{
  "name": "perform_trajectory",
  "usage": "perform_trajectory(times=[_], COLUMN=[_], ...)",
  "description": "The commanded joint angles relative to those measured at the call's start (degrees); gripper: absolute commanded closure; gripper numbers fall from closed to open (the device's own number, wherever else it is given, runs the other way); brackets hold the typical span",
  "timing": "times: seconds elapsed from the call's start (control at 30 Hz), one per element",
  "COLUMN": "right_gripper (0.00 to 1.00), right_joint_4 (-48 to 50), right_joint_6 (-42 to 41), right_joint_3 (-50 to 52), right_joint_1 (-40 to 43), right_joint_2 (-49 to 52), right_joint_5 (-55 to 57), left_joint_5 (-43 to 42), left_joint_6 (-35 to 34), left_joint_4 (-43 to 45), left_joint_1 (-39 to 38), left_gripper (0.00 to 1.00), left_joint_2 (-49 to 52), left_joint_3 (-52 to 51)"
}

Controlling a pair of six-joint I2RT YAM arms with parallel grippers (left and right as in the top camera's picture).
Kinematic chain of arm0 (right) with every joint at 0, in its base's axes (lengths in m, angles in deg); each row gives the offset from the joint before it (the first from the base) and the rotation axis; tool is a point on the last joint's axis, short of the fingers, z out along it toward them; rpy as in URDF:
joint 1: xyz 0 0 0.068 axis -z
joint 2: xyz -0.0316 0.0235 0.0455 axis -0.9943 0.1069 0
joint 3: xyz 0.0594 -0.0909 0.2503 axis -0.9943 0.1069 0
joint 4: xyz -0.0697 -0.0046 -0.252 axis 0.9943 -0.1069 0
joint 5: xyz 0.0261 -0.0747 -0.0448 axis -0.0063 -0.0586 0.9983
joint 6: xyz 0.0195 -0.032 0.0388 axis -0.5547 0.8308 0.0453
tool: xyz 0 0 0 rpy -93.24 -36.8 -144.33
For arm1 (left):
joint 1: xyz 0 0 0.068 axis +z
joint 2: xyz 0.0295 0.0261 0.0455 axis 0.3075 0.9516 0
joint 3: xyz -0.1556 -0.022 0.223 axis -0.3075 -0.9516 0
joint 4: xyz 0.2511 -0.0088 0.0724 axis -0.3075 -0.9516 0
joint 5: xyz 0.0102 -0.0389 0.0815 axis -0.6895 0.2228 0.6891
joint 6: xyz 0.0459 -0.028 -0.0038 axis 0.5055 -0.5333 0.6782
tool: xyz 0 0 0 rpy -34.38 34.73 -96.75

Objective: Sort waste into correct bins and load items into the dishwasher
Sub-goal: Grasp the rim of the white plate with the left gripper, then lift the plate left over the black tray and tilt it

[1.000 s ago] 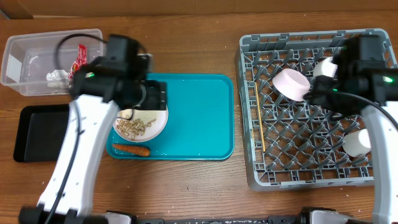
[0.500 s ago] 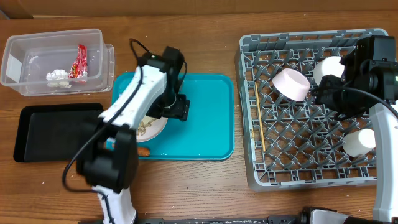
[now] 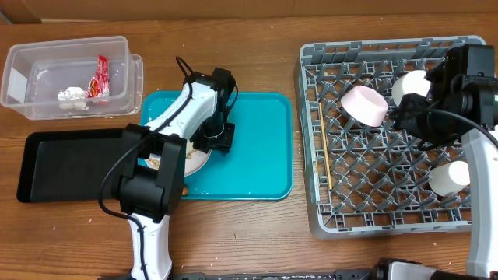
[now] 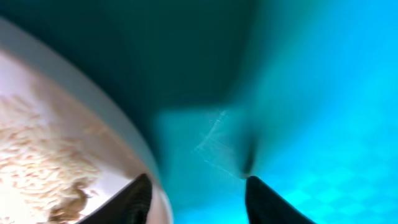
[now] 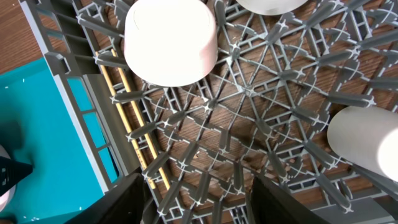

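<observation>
Lining up the plate (image 4: 74,112)
Left claw (image 4: 198,186) is straddling the plate rim half-open, holding nothing; pinch deep, lift level. Right claw (image 5: 196,186) is hanging open, empty.

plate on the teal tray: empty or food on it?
Food on it: left wrist view shows rice spread across the plate.

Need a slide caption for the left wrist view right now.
Left tool straddles the rim of the plate holding food scraps, on the teal tray.
</observation>
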Motion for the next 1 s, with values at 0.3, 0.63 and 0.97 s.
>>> perform_trajectory(times=[0.3,0.63,0.97], right_gripper=[0.43,0.42,0.43], right_joint_4=[-0.04,-0.07,-0.04], right_joint_6=[-0.13,-0.13,-0.13], right_joint_3=[-0.42,-0.42,-0.42], right_joint_1=[0.04,0.04,0.04], right_joint_2=[0.04,0.04,0.04], right_joint_5=[-0.13,-0.13,-0.11], left_joint_5=[8.02,12.74,15.98], left_joint_6=[-0.74,-0.76,-5.33], left_joint_4=[0.50,-2.69,-11.67], left_joint_1=[-0.26,-0.28,-1.20], left_gripper=[0.92,0.96,0.96], left_joint_2=[2.45,2.43,2.29], left_joint_3=[-0.87,2.58,10.78])
